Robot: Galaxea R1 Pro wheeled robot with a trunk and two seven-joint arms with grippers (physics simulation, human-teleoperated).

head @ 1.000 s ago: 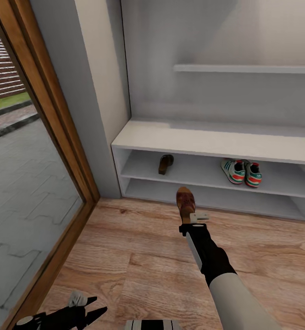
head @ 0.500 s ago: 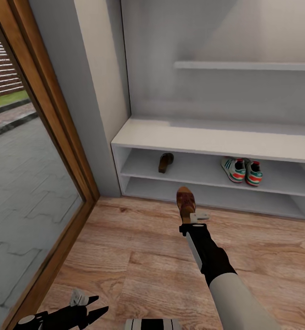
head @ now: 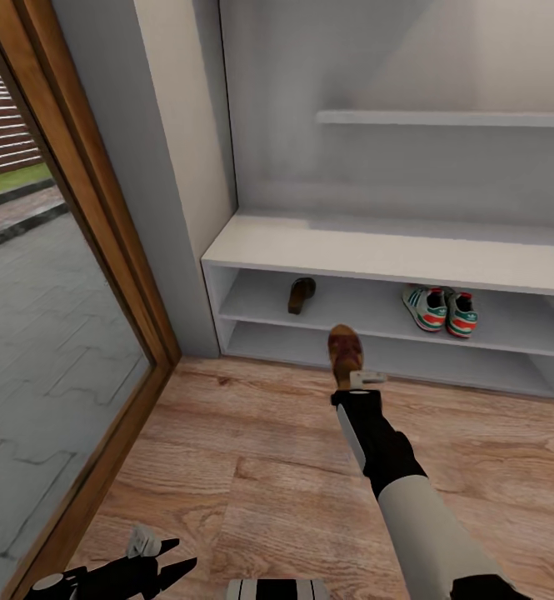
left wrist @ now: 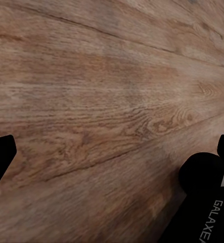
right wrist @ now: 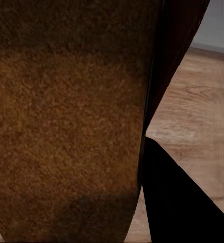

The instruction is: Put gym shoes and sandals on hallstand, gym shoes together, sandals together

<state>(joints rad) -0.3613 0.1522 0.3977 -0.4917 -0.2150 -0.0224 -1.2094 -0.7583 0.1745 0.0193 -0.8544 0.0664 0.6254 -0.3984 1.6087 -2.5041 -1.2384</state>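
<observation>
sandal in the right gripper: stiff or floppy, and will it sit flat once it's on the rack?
Probably stiff: the held sandal juts straight out from the right gripper with no visible droop. Likely light, since an end grip alone carries it. It may tip on release: the other sandal on the hallstand seems to rest on its edge.

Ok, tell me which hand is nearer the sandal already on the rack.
Right. The right hand, gripping the other sandal, sits just before the sandal on the hallstand; the left hand hangs low, far back.
</observation>
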